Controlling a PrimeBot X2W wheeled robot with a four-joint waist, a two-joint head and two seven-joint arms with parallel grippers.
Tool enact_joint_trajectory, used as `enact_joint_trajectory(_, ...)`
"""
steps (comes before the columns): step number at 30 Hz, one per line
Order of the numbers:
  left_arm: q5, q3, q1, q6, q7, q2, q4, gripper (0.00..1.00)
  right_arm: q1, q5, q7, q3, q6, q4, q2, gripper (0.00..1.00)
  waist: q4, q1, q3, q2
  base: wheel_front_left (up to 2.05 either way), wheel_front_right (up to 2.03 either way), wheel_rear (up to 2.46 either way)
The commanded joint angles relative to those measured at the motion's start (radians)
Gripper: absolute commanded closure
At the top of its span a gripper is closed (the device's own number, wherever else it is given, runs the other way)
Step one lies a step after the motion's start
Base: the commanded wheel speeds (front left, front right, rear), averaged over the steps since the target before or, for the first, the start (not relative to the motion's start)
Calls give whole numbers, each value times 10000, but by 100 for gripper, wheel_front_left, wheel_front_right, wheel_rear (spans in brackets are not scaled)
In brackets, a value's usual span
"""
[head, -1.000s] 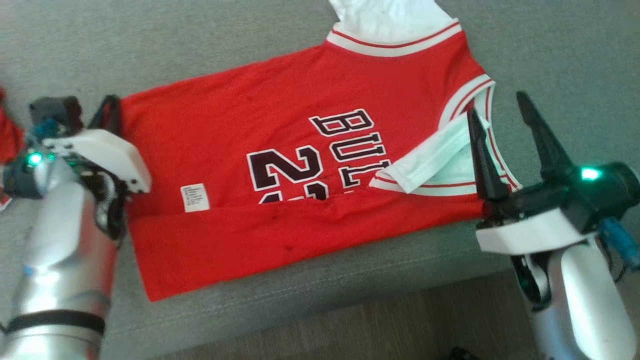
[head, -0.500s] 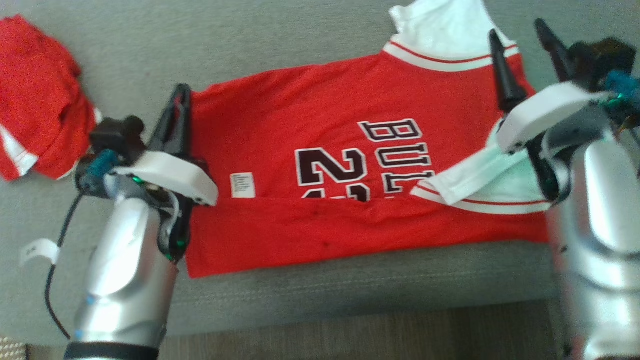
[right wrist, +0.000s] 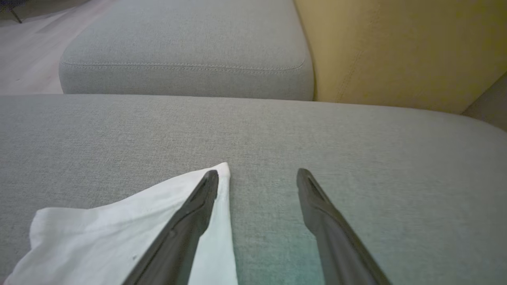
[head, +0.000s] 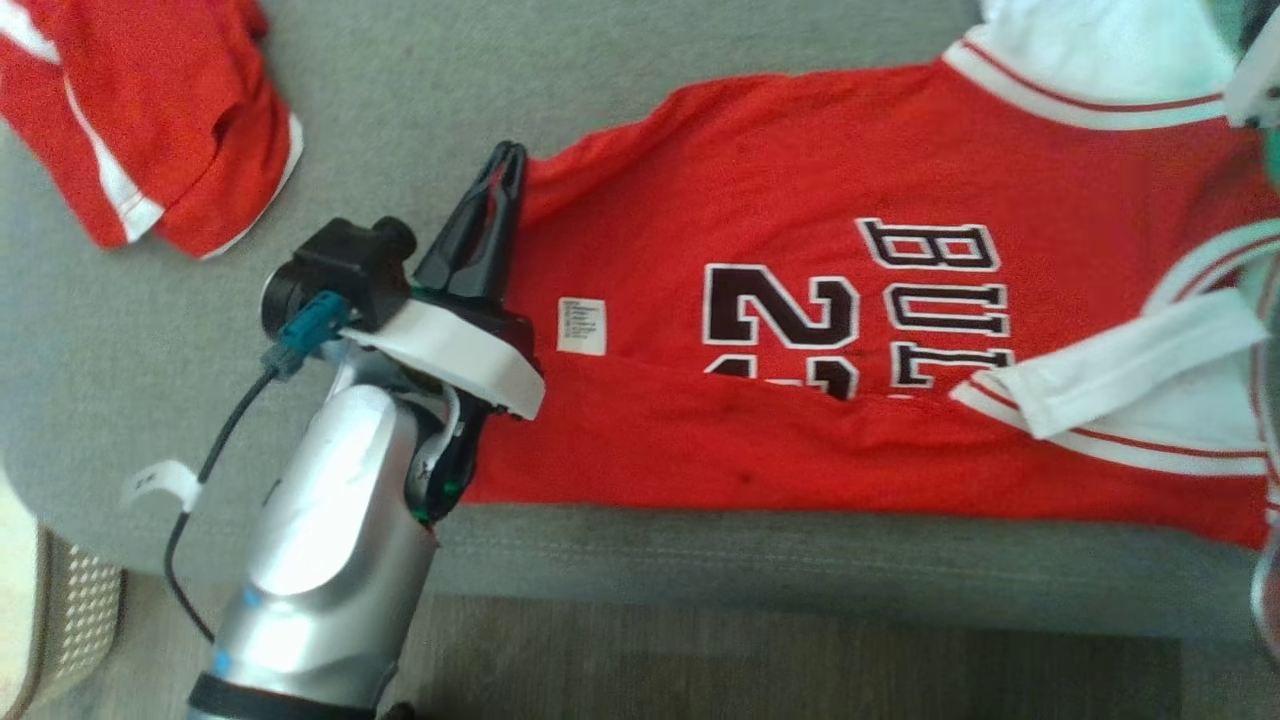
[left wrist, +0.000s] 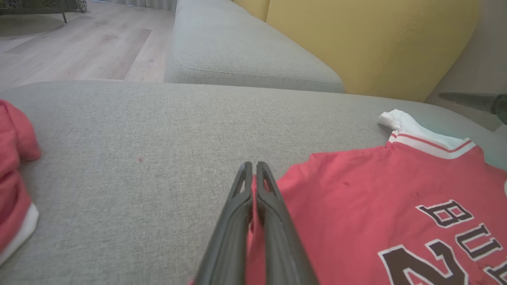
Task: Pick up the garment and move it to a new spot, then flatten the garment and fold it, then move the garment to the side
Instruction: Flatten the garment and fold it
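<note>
Grey sofa cushion (head: pixel 450 70): red jersey (head: pixel 760 190) lies flat, near edge folded over. Left gripper (head: pixel 507 158) pressed together, pinching its hem edge. Right gripper (right wrist: pixel 257 176) spread wide over the white sleeve (right wrist: pixel 119 221).

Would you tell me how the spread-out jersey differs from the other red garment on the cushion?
The jersey lies spread out, its near edge folded over; the other garment sits bunched in a heap. The jersey shows dark lettering and a number; the other garment shows none. The left gripper has its jaws shut on the jersey's edge; nothing touches the other garment. Both are red with white trim, on the grey cushion.
</note>
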Motion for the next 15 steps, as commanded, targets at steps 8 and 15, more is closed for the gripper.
enact_joint_trajectory(8,-343,-145,-580,122,-34,93,-514,100,-1511,-411,62,50,-4,1371,-556,0,732,-1,885,0,0,0,0)
enact_joint_trajectory(15,-521,-381,-887,233,-119,80,-449,100,-2193,-911,120,154,-4,2330,-857,0,966,-1,1253,0,0,0,0)
